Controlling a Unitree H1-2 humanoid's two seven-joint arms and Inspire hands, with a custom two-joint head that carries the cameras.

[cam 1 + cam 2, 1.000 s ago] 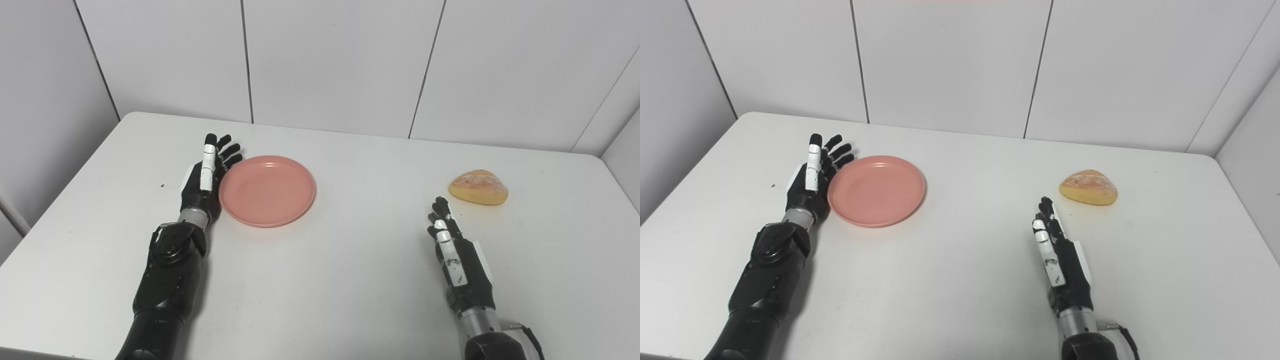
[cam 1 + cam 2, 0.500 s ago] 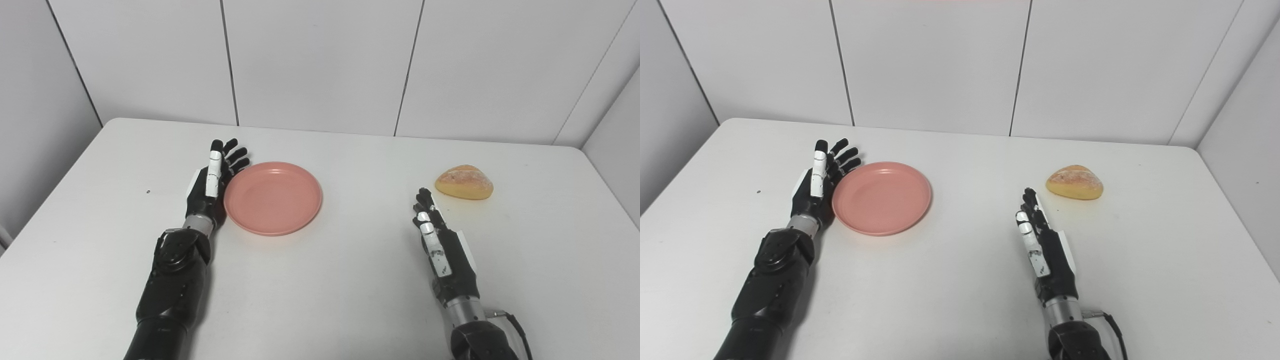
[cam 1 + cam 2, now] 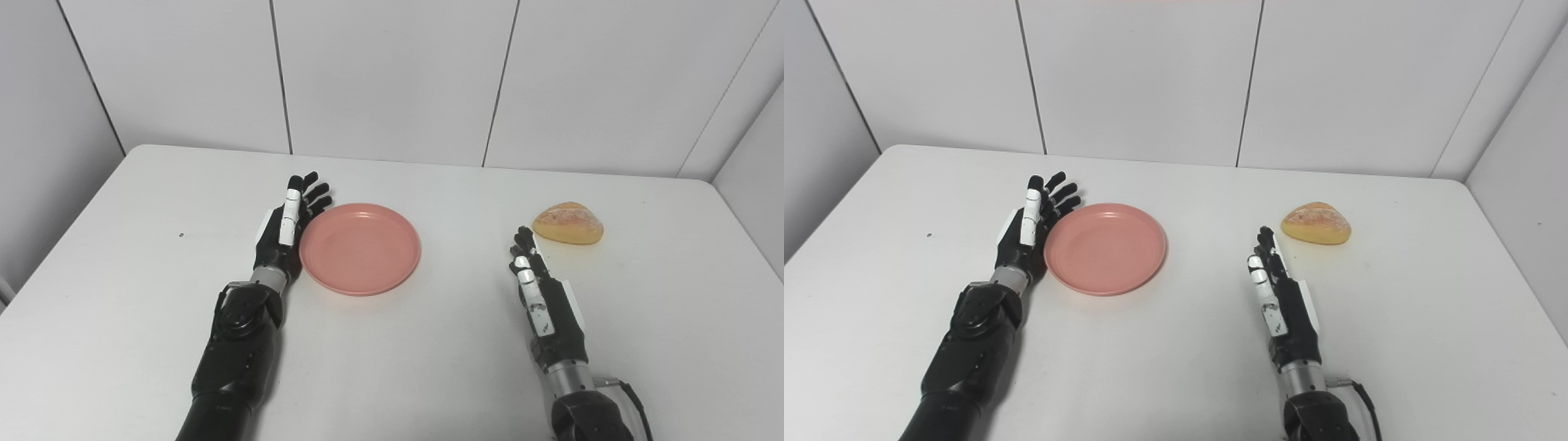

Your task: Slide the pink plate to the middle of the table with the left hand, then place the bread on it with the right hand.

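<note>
A round pink plate (image 3: 360,248) lies flat on the white table (image 3: 122,245), a little left of its middle. My left hand (image 3: 286,229) stands on edge against the plate's left rim, open, fingers stretched out and pointing away from me. A golden bread roll (image 3: 568,223) sits on the table at the right, further back. My right hand (image 3: 544,300) is open too, standing on edge with straight fingers, its fingertips a short way in front and left of the bread, not touching it.
White panelled walls close the table at the back and on both sides. A small dark speck (image 3: 181,234) marks the table at the left. Bare tabletop lies between the plate and my right hand.
My left hand has pushed the plate to the right, toward the table's middle. The right hand and the bread have stayed put. The camera shifted between the earliest frames and the later ones.
</note>
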